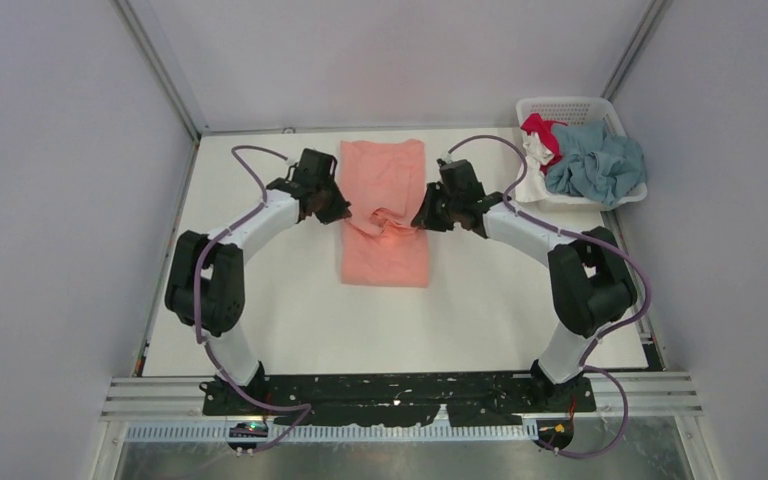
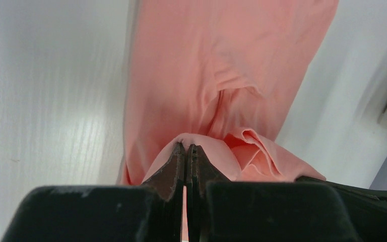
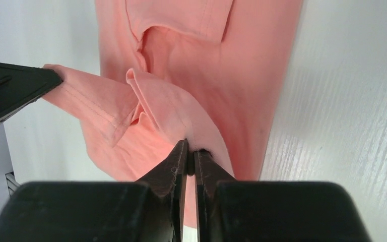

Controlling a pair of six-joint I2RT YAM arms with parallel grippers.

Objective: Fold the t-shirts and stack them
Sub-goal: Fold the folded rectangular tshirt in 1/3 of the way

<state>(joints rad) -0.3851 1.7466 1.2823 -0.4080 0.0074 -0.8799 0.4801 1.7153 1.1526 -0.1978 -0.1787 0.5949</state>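
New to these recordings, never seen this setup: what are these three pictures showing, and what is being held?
Two robot arms stand at the near edge of a white table. The wide picture looks down from above and behind; the other two come from a camera on each wrist. A salmon-pink t-shirt lies on the table. The left pincer and right pincer are each shut on a raised fold of it. A white basket at the far right holds blue cloth and red cloth.

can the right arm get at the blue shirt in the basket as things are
Probably not yet. The blue shirt lies on top in the basket, near the right arm with nothing between, but its jaws are shut on the pink shirt; it must let go first.
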